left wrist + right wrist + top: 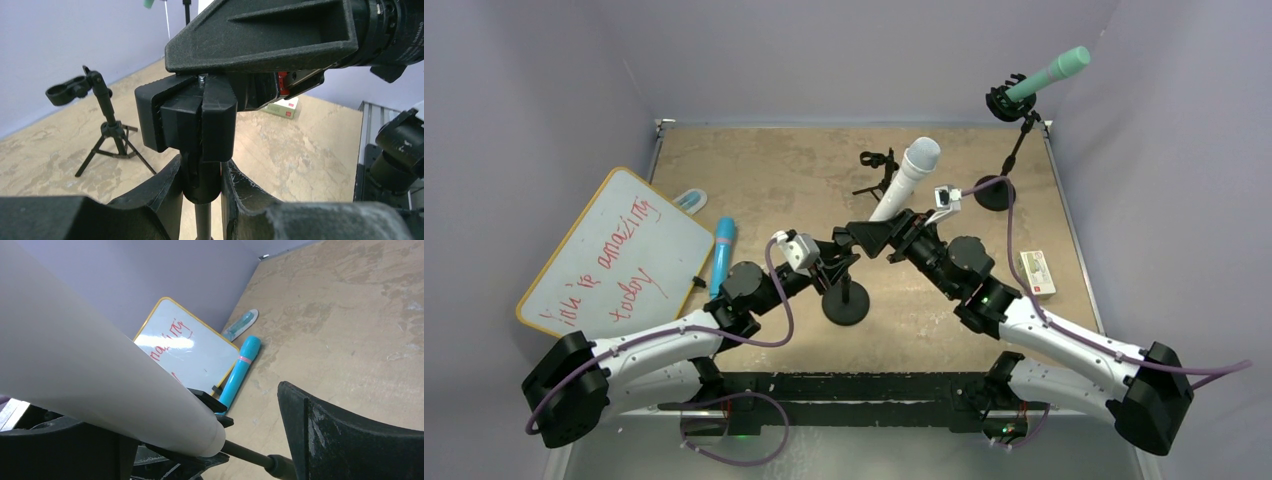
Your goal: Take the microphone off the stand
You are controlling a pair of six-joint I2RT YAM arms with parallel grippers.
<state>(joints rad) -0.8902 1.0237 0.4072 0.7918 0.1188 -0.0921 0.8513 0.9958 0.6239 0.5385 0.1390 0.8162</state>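
The white microphone [906, 178] slants up toward the back from the black clip [187, 115] on top of the short stand, whose round base [845, 306] sits at the table's middle. My left gripper [842, 262] is shut on the stand's joint [200, 180] just under the clip. My right gripper [889, 232] straddles the microphone's lower end. In the right wrist view the microphone [100, 370] lies against the left jaw, its tail still in the clip [210, 399], with a clear gap to the right finger [350, 440].
A green microphone [1049, 75] sits on a tall stand [994, 195] at the back right. A small empty tripod stand [879, 170] is behind the centre. A blue microphone [722, 255] and a whiteboard [614, 250] lie left. A small box [1037, 272] lies right.
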